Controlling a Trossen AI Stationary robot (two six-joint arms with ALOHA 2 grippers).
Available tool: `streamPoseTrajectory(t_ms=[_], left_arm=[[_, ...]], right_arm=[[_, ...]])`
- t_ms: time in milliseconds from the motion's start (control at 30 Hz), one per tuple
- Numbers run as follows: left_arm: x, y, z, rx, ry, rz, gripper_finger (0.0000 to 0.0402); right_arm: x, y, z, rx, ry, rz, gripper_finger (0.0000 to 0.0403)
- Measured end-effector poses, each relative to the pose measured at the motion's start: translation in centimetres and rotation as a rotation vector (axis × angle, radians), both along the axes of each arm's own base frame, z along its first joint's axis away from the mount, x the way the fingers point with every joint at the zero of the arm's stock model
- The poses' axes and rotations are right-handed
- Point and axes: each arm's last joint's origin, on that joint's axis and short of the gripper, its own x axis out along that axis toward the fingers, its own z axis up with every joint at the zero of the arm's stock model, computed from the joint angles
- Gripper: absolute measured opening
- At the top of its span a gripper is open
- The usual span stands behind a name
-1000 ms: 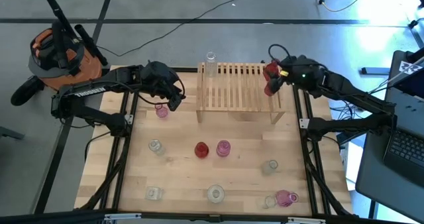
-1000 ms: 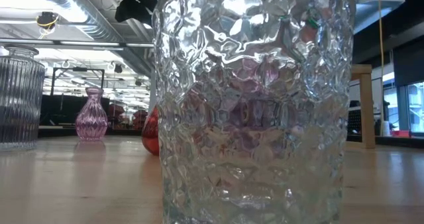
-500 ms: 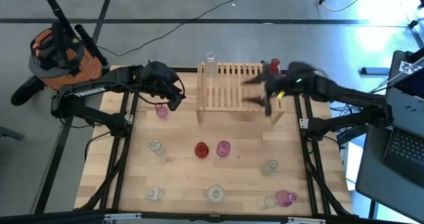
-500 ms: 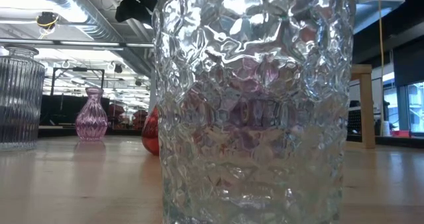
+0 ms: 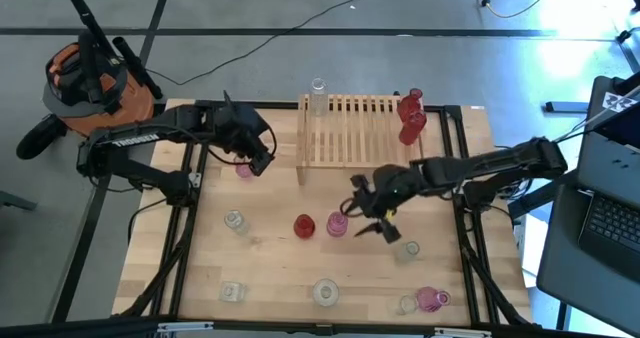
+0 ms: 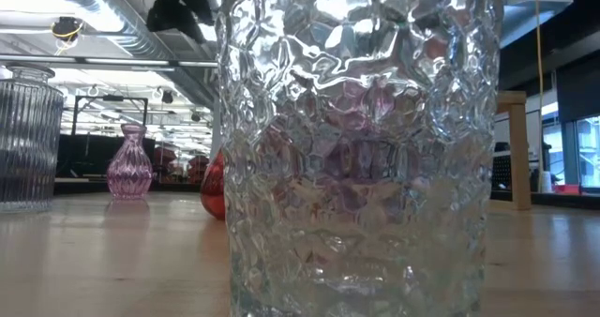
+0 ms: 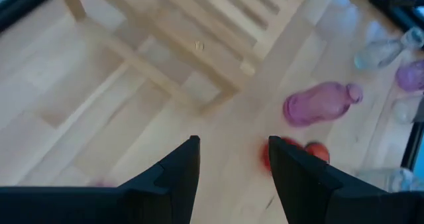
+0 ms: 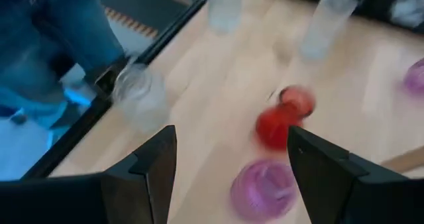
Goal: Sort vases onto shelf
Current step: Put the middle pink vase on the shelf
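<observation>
The shelf (image 5: 360, 138) stands at the table's far middle. Two red vases (image 5: 409, 116) stand at its right end and a clear vase (image 5: 318, 92) at its far left corner. In mid-table a red vase (image 5: 304, 225) and a pink vase (image 5: 337, 224) stand side by side. My right gripper (image 5: 352, 210) hangs open just right of the pink vase (image 8: 262, 187), touching nothing. My left gripper (image 5: 258, 160) hangs open left of the shelf, above another pink vase (image 5: 244, 168) that stands on the table. Its wrist view looks past the shelf (image 7: 199, 25) to the mid-table vases (image 7: 321, 103).
Clear vases stand about the near half of the table (image 5: 234, 220) (image 5: 232, 292) (image 5: 325, 293) (image 5: 408, 250), with a pink one (image 5: 432, 299) near right. A dimpled clear vase (image 6: 356, 148) fills the low view. A person in blue jeans (image 8: 46, 45) stands by the table's edge.
My right gripper has swung from the shelf's right end toward the near edge and the left, sinking and turning, and now hangs beside the mid-table pink vase. The two red vases stay on the shelf's right end.
</observation>
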Motion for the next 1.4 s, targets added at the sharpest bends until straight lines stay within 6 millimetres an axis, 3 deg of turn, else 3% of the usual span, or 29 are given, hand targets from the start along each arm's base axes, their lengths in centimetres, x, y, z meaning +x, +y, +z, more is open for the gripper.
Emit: streamPoseTrajectory(t_ms=[233, 433, 633, 900, 1400], left_arm=[[-0.8, -1.2, -0.7, -0.019, 0.128, -0.044, 0.0171], [-1.8, -1.9, -1.2, 0.023, 0.261, -0.162, 0.0171], [-2.9, -1.8, -1.6, 0.130, 0.405, -0.222, 0.0171], [-2.8, -1.6, -1.5, 0.238, 0.433, -0.304, 0.0171], [-2.9, -0.5, -1.5, 0.293, 0.442, -0.335, 0.0171]], right_arm=[[1.9, -0.2, -2.2, 0.006, 0.065, -0.073, 0.0234], [3.4, -0.1, -4.4, 0.032, 0.140, -0.276, 0.0234], [3.1, 1.6, -7.6, 0.072, 0.201, -0.408, 0.0234], [2.1, 3.4, -9.2, 0.074, 0.176, -0.599, 0.0231], [2.2, 3.1, -9.9, 0.134, 0.087, -0.681, 0.0101]])
